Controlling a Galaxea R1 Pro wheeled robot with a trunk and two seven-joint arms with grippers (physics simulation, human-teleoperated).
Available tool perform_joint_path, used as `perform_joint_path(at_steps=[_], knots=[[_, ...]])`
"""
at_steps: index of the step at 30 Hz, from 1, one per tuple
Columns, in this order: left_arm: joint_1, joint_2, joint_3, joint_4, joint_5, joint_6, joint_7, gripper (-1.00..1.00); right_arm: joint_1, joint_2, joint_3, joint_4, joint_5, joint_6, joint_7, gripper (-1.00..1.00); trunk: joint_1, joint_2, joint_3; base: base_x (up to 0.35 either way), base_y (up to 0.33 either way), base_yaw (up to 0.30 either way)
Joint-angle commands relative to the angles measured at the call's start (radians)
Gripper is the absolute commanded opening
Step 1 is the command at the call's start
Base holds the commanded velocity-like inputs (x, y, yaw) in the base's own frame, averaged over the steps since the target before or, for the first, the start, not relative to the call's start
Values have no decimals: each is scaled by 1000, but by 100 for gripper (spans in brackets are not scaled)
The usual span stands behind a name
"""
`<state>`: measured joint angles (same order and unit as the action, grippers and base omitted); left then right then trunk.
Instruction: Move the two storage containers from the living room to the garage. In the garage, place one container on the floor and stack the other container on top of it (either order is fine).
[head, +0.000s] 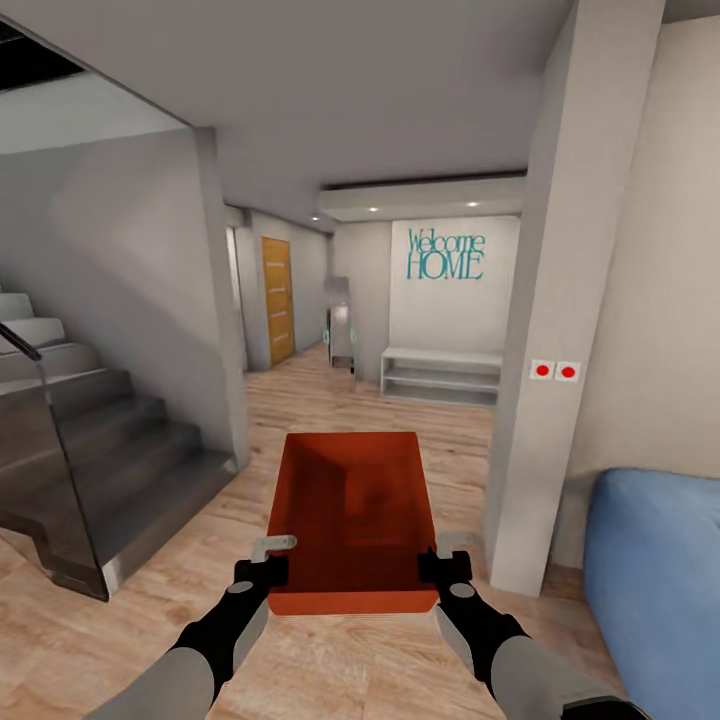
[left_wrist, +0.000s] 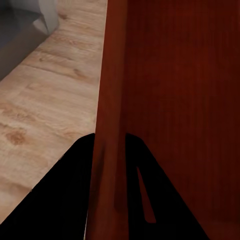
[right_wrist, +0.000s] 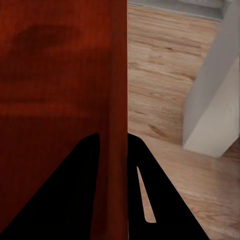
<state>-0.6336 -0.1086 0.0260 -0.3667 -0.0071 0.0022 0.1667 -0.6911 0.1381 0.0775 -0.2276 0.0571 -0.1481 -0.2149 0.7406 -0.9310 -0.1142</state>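
Head view shows an orange-red rectangular lidless plastic container (head: 352, 520) carried out in front of the robot above the light wood-plank floor (head: 330, 400), its open top facing up and its inside bare. The left gripper (head: 262, 572) grasps the bin's left wall near the near corner, and the right gripper (head: 444, 568) grasps the right wall opposite; in the left wrist view the thin red wall (left_wrist: 107, 150) runs between the two dark fingers (left_wrist: 65, 200), and in the right wrist view the matching wall (right_wrist: 114, 150) does the same, so both pincers appear clenched on the bin, though actual contact at the pads is hard to see. A grey staircase with a glass balustrade (head: 80, 440) stands to the left, a white pillar (head: 560, 300) and a blue sofa (head: 655, 580) to the right, and a hallway with an orange wooden door (head: 277, 300) and a low white shelf (head: 440, 375) under teal "Welcome HOME" lettering (head: 445, 255) lies ahead. The step in hand is the carry of one container toward the garage. Next the base must drive on down the hallway, keeping the wide bin level and clear of the pillar and the stair wall.
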Motion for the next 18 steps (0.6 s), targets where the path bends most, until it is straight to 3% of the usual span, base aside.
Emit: perform_joint_path(at_steps=[1,18], knots=[[0,19,2,2,-1,1,7,-100,-2,-2,-18,-2,15,-3,-9,-100,1,-1,-1,323,0,0],[0,23,2,4,-2,1,7,-100,-2,-2,-18,-2,15,-4,-9,-100,1,-1,-1,323,0,0]])
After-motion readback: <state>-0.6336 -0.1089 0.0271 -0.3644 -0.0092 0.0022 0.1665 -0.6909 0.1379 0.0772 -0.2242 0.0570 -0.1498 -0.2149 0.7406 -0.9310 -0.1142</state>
